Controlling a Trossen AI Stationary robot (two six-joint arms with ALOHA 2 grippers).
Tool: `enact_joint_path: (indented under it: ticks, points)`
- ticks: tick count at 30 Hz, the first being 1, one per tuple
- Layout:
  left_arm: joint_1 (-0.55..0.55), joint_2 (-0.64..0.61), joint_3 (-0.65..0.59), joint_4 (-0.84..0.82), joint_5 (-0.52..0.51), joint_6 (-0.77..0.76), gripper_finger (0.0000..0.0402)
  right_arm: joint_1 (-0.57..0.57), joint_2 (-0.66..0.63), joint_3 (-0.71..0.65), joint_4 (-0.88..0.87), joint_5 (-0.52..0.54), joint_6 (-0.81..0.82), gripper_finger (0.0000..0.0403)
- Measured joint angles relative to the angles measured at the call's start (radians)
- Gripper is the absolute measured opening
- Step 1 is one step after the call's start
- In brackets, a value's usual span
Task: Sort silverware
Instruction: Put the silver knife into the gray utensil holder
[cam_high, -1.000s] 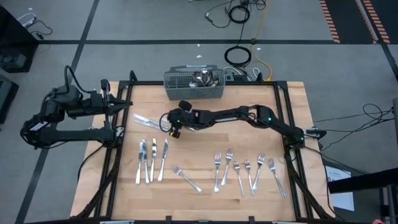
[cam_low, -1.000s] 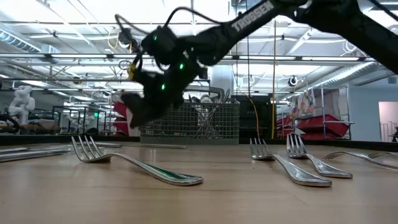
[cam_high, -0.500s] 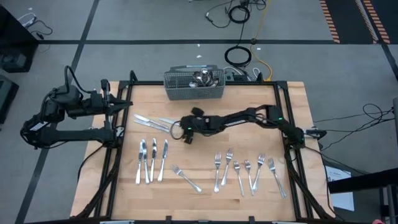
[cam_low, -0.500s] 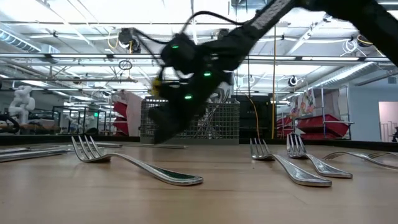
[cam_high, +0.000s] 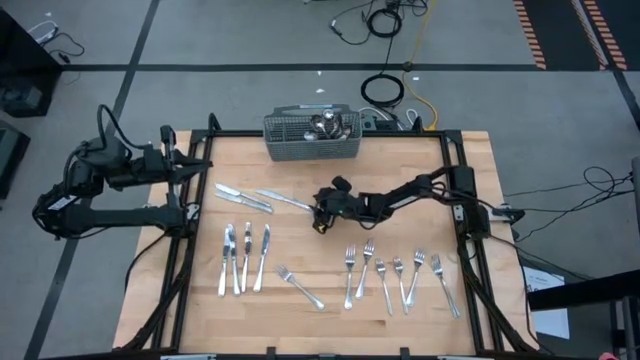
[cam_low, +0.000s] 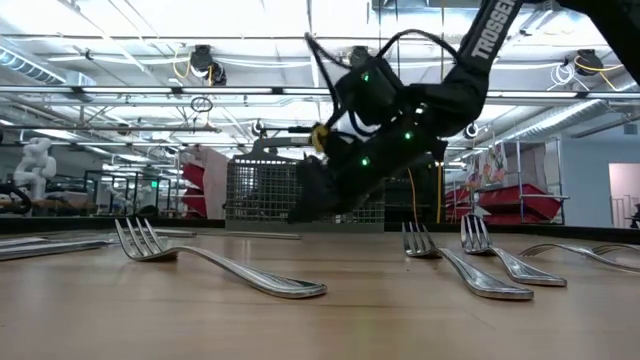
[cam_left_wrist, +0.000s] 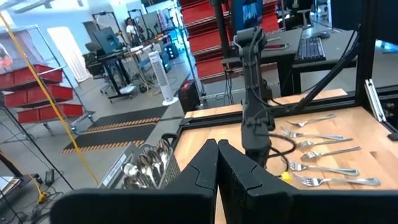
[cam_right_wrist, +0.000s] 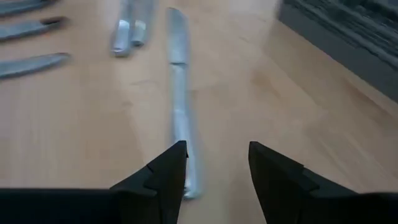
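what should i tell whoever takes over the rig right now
Right gripper: open and empty over mid-table, beside a knife lying flat.
Left gripper: shut, parked at the table's left edge.
Done: four knives in a row front left, two more behind them; six forks front right, one fork lying apart from them.
Left: spoons still in the basket; tidy the loose knives and fork.

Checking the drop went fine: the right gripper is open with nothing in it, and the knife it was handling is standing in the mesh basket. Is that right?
Not quite. The right gripper is open and empty, but the knife lies flat on the table ahead of its fingers, as the right wrist view shows. It is not in the basket.
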Motion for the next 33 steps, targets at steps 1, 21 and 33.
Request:
enact_joint_path:
  ticks: [1,21,33]
  points:
    - [0.0,0.0,0.0,0.0,0.0,-0.001,0.001,0.004,0.0,0.001,0.028,-0.002,-0.009,0.0166]
    - [0.0,0.0,0.0,-0.022,-0.026,-0.003,0.001,-0.004,0.206,0.165,0.073,-0.074,-0.048,0.0167]
    - [0.0,0.0,0.0,-0.037,-0.026,0.001,0.001,-0.031,0.245,0.169,0.0,-0.098,0.091,0.0031]
